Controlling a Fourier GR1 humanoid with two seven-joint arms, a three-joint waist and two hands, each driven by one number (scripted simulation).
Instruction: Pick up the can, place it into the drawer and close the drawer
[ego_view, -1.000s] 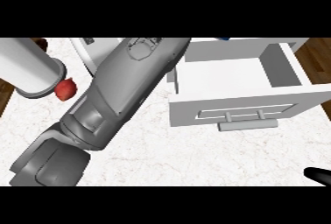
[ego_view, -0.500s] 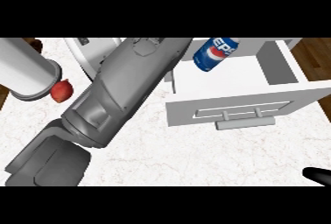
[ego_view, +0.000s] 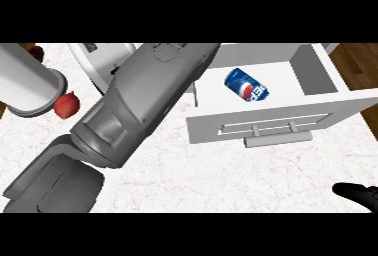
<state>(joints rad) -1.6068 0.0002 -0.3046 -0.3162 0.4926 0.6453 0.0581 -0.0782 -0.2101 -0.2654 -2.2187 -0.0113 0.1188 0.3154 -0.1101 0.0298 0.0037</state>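
Note:
The blue can (ego_view: 247, 85) lies on its side inside the open white drawer (ego_view: 319, 75), free of any hand. The drawer's front panel (ego_view: 273, 120) with its handle (ego_view: 277, 134) faces me. My left forearm (ego_view: 140, 107) runs from the lower left up to the picture's top, just left of the drawer; its hand is out of sight beyond the top edge. A black part of my right hand (ego_view: 358, 194) shows at the lower right corner, low on the counter and far from the drawer.
A tall white cylinder (ego_view: 26, 85) stands at the far left with a small red object (ego_view: 66, 105) beside it. A white appliance (ego_view: 103, 60) sits behind the left forearm. Marbled counter (ego_view: 221, 175) spreads in front of the drawer; wooden floor (ego_view: 365, 65) shows at right.
The can was unseen one second ago, then showed at the drawer's far edge, and now lies lower, inside the drawer. The drawer looks much the same in the view.

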